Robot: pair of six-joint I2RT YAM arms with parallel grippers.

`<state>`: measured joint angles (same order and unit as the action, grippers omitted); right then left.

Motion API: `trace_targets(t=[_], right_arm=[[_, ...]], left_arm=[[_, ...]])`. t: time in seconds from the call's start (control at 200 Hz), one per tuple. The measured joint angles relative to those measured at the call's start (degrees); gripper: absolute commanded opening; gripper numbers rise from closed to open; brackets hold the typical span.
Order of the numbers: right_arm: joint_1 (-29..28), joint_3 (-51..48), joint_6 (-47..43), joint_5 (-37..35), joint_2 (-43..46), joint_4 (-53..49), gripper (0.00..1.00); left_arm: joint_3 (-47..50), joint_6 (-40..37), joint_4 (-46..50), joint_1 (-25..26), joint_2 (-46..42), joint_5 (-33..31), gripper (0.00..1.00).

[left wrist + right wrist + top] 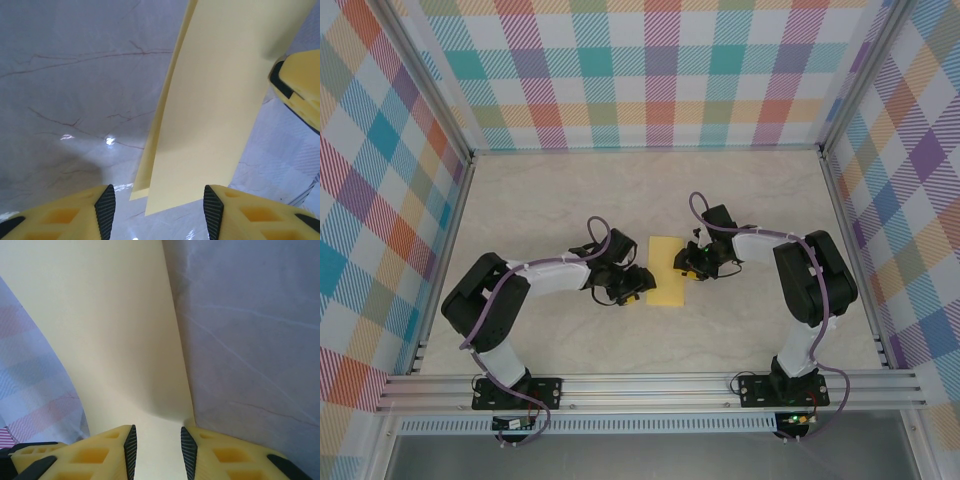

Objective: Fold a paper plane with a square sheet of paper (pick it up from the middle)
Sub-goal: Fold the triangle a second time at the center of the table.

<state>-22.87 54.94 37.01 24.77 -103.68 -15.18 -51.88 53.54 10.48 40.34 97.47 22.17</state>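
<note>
1. Yellow paper, thin, matte and plain: the square sheet of paper [667, 270] was doubled over into a narrow oblong, lying between my left claw [632, 290] and my right claw [690, 265].
2. Key relation: the oblong's long axis ran straight ahead from both claws, away from my bases. From the left wrist, the strip started between my fingertips and stretched forward, leaning to the right.
3. Left claw: black pads [105, 212] stood wide apart, nothing clamped, with the near short edge of the sheet in the gap between them. Two layers showed along the left edge, one offset slightly from the other.
4. Right claw: pads [131, 447] stood a narrow gap apart, with the sheet running into that gap. I could not tell whether they pinched it.
5. Nearness: both claws were at the sheet, left at its near left corner, right on its right long edge. I judged the right the closer to a hold.
6. Shape: from the right wrist the sheet bowed gently just ahead of my fingers, so I judged it part-lifted rather than flat.
7. Surface beneath: pale marble-patterned table [550, 200], smooth and glossy, so the sheet would likely slide if pushed.
</note>
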Motion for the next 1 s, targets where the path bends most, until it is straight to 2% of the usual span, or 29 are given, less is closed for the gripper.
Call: trace_targets(t=[0.23, 1.0], right_arm=[[0.0, 0.0, 0.0, 0.0, 0.0, 0.0, 0.34], [0.0, 0.0, 0.0, 1.1, -0.4, 0.1, 0.34]], left_arm=[[0.0, 1.6, -3.5, 0.2, 0.3, 1.0, 0.5], [0.0, 2.6, -5.6, 0.8, 3.2, 1.4, 0.48]])
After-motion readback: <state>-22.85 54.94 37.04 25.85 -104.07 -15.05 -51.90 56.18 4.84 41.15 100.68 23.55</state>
